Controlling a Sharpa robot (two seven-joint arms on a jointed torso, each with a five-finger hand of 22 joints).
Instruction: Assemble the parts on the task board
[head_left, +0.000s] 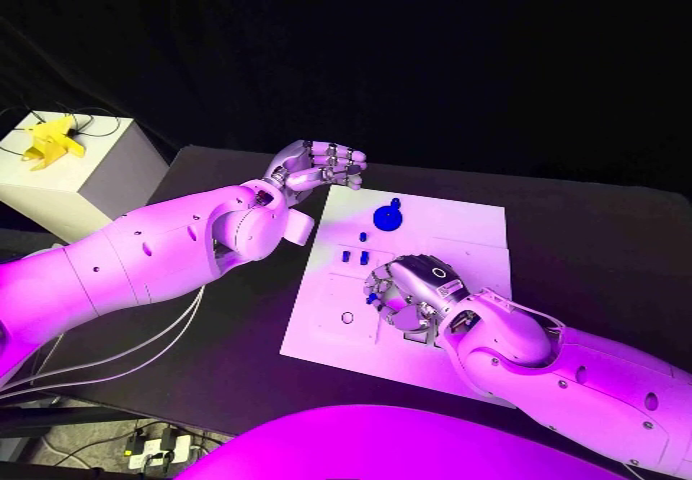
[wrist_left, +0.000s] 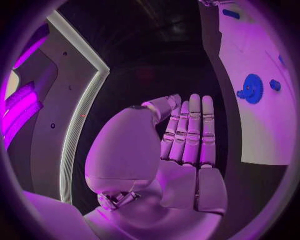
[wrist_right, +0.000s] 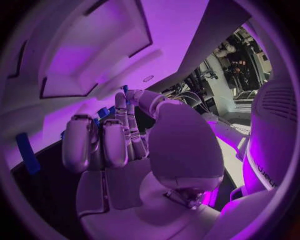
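While the task board (head_left: 462, 240) sits flat in the middle of the black table (head_left: 606, 230), most of the blue bits are still spread over its surface. A blue gear (head_left: 387, 216) lies near the board's far left corner, with a tiny blue piece (head_left: 395, 200) just beyond it. Closer to the middle, two small blue pegs (head_left: 356, 258) stand side by side, and a small round hole (head_left: 348, 318) shows toward the board's near left edge.

The right hand (head_left: 411, 295) is down over the middle of the board, palm down, fingers curled inward. From the right wrist view its fingers (wrist_right: 114, 142) are bent close together with small blue parts (wrist_right: 104, 112) right at the fingertips, but you can't really tell whether it's actually pinching one or just touching. A blue strip (wrist_right: 27, 152) also shows off to the side in that view.

The left hand (head_left: 317, 165) hovers just past the board's far left corner, above the table, holding nothing. The left wrist view shows its fingers (wrist_left: 190, 130) straight and pressed together side by side, thumb tucked next to them, with the gear (wrist_left: 252, 88) and a small blue part (wrist_left: 275, 85) on the white board (wrist_left: 262, 135) off to one side.

Off at the far left, a white box (head_left: 80, 175) carries a yellow object (head_left: 52, 140).
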